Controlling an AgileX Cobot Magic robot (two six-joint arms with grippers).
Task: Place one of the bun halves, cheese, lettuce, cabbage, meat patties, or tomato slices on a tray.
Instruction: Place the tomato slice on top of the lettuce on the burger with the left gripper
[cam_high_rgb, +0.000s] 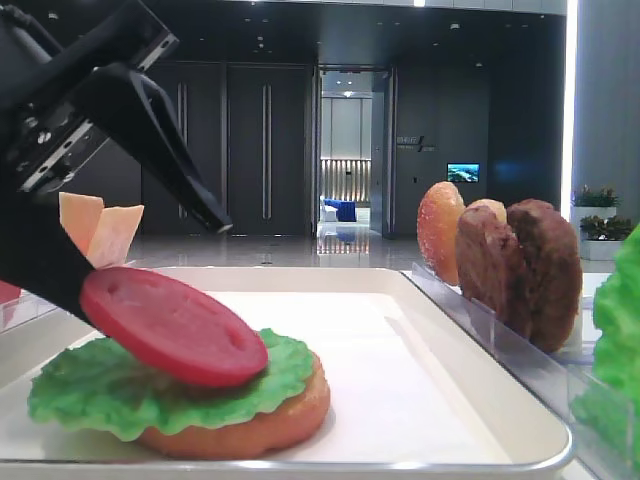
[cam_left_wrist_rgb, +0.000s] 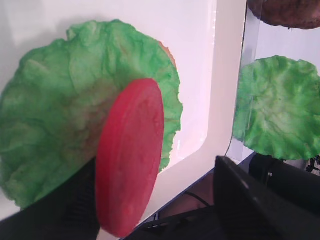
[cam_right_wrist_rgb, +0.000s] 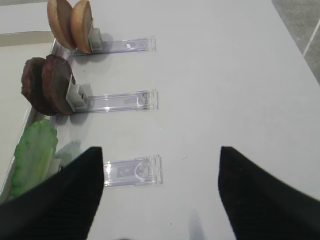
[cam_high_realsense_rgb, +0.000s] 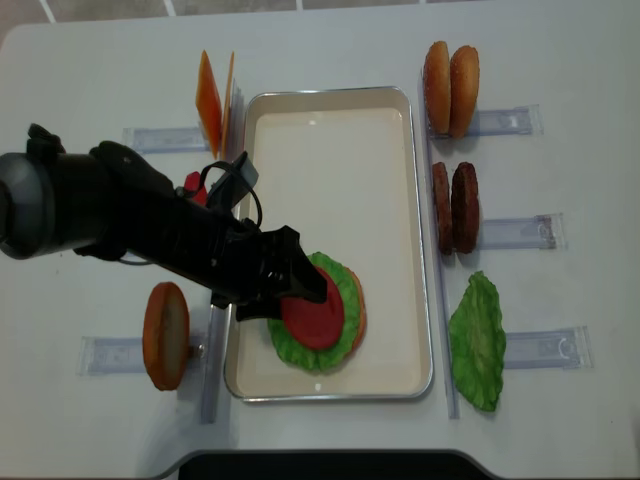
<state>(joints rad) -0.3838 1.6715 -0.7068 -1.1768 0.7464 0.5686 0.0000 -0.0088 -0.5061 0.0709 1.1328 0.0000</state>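
A red tomato slice (cam_high_rgb: 175, 325) (cam_left_wrist_rgb: 131, 155) (cam_high_realsense_rgb: 313, 320) lies tilted on a green lettuce leaf (cam_high_rgb: 70, 385) (cam_left_wrist_rgb: 60, 100), which covers a bun half (cam_high_rgb: 250, 425) at the near end of the white tray (cam_high_rgb: 400, 400) (cam_high_realsense_rgb: 330, 150). My left gripper (cam_high_rgb: 160, 275) (cam_left_wrist_rgb: 152, 165) (cam_high_realsense_rgb: 290, 285) is open around the slice. The slice leans on one finger, and the other finger stands well clear of it. My right gripper (cam_right_wrist_rgb: 160, 150) is open and holds nothing above the table right of the tray.
Clear racks flank the tray. To its right stand two bun halves (cam_high_realsense_rgb: 450, 75), two meat patties (cam_high_realsense_rgb: 453, 207) and a lettuce leaf (cam_high_realsense_rgb: 477, 340). To its left are cheese slices (cam_high_realsense_rgb: 213, 100) and another bun half (cam_high_realsense_rgb: 165, 335). My left arm crosses the tray's left rim.
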